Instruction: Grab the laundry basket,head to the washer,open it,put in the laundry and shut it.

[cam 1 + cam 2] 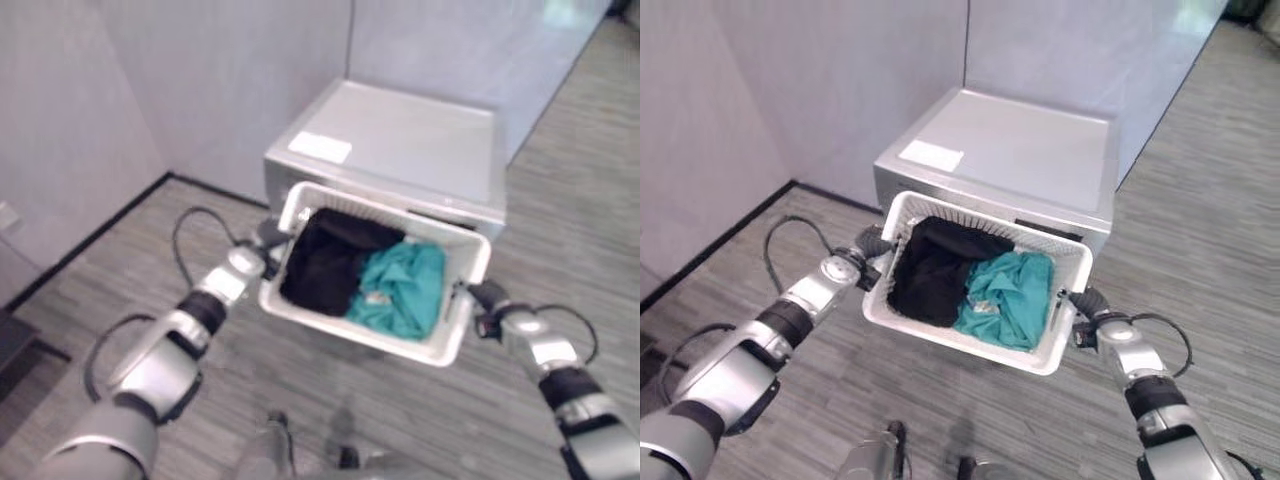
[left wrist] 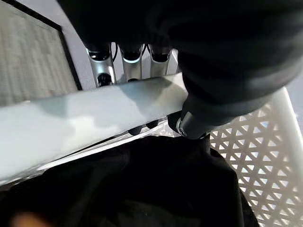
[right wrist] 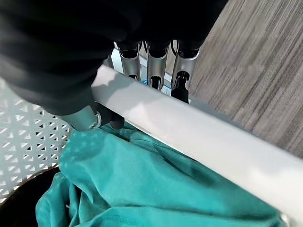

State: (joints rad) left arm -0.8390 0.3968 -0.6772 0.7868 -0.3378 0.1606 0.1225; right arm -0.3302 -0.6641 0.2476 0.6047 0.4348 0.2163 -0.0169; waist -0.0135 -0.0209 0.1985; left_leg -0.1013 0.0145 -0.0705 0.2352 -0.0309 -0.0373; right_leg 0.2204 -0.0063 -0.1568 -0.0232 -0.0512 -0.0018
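The laundry basket (image 1: 1055, 355) is lifted, with the left hand (image 2: 189, 118) curled on its 9 o'clock rim and the right hand (image 3: 85, 116) on its 3 o'clock rim. The washer (image 1: 1020, 150) stands just behind at 12 o'clock; opening, loading and shutting remain.

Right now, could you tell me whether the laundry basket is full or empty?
Partly full: the laundry basket holds a black garment and a teal garment.

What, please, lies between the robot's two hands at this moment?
The white basket spans the gap, left hand and right hand each curled on a rim. Inside lie a black garment and a teal one, seen in both eye views.
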